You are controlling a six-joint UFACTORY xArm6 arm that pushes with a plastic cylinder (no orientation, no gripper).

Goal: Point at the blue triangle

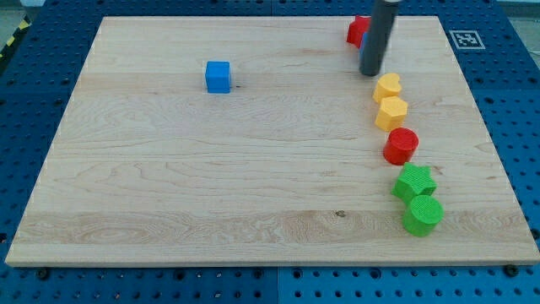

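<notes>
My rod stands at the view's top right, and my tip [369,73] rests on the board just above and left of the yellow heart block [388,85]. The rod covers the spot where the blue triangle lay in the earlier frames, so the triangle is hidden behind it. The red star [356,30] shows partly at the rod's left edge. The blue cube [218,76] sits alone at the upper left of the wooden board [211,186], far from my tip.
Down the right side below the heart lie a yellow hexagon [391,112], a red cylinder [401,145], a green star [414,181] and a green cylinder [423,214]. A black-and-white marker [466,38] sits off the board's top right corner.
</notes>
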